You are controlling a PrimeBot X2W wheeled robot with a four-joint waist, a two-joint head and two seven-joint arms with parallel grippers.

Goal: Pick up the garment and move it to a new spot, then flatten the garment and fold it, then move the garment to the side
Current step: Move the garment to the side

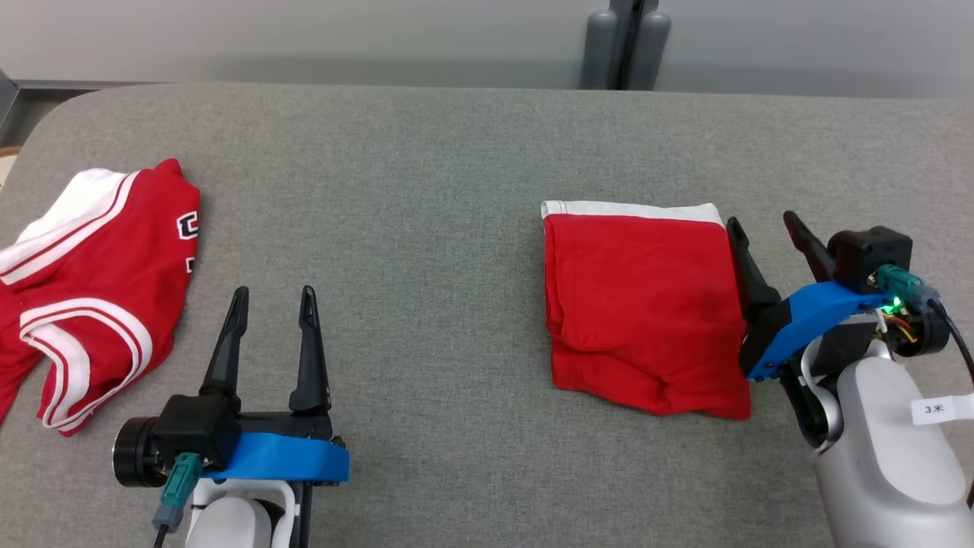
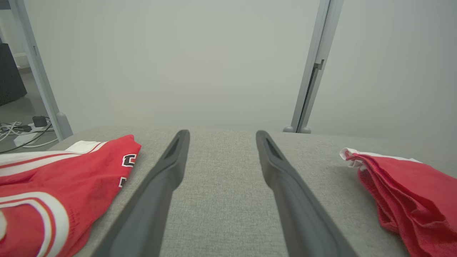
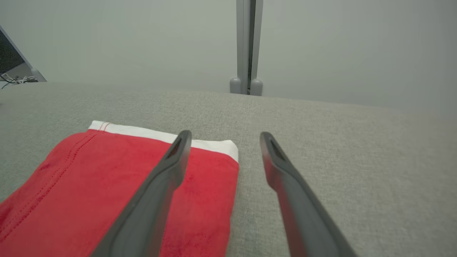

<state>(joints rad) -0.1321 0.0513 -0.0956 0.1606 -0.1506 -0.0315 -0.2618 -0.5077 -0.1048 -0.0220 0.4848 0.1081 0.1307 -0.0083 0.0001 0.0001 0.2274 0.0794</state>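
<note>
Two pairs of fingers, both spread wide, nothing held. Folded red garment (image 1: pixel 643 304) lies on the grey surface (image 1: pixel 426 190); right fingers (image 1: pixel 749 274) straddle its right edge, left fingers (image 1: pixel 227 342) wait well left of it. Looks like the move-aside step: pinch that edge and keep the folds together.

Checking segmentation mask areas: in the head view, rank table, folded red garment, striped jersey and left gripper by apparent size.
1. table, largest by far
2. folded red garment and striped jersey: about alike; the jersey runs off the frame's left edge, so no ranking
3. left gripper, smallest, though nearest the camera
</note>
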